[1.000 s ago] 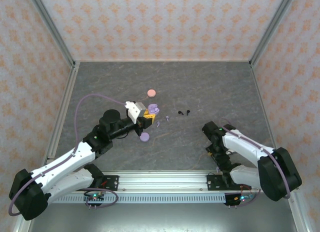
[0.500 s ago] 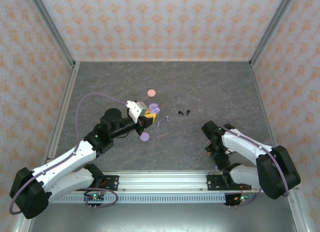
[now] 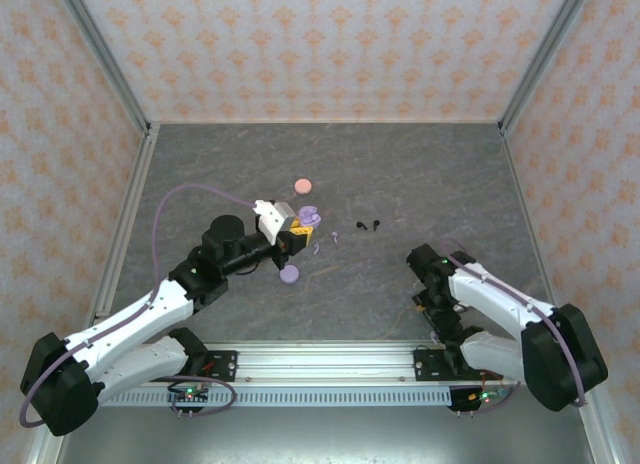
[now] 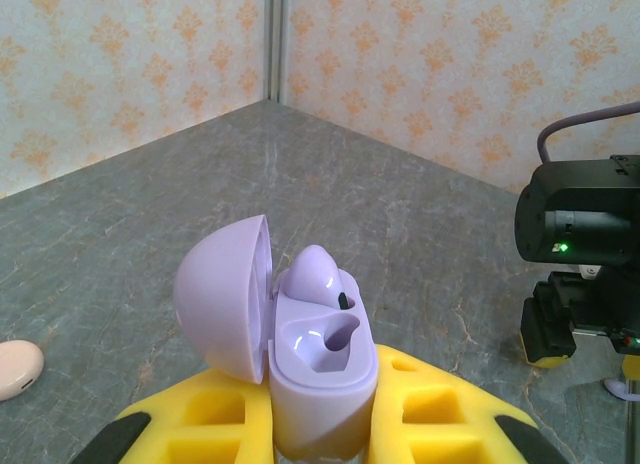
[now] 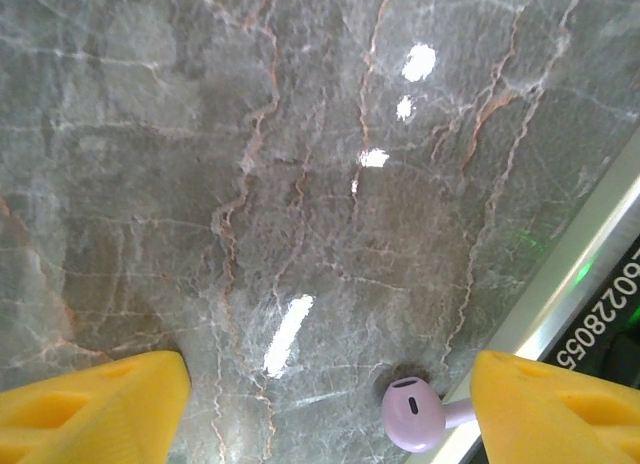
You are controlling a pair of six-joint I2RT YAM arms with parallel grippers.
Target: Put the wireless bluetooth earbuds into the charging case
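My left gripper point(image 3: 296, 234) is shut on an open lilac charging case point(image 4: 322, 369), held upright between yellow fingers point(image 4: 440, 409). Its lid point(image 4: 225, 294) is swung back to the left. One lilac earbud point(image 4: 318, 274) sits in the far socket; the near socket is empty. My right gripper point(image 5: 330, 414) hangs open just above the table near the front rail, and a lilac earbud point(image 5: 413, 415) lies between its fingers point(image 5: 95, 404), close to the right one. Two more lilac earbuds point(image 3: 316, 249) and two black earbuds point(image 3: 360, 225) lie mid-table.
A closed lilac puck case point(image 3: 290, 274) lies just near of the left gripper, and a pink one point(image 3: 302, 186) lies beyond it. The metal front rail point(image 5: 560, 294) runs right beside the right gripper. Patterned walls enclose the table.
The left gripper has edged slightly farther away with the case. The right arm has shifted a little near the front rail.
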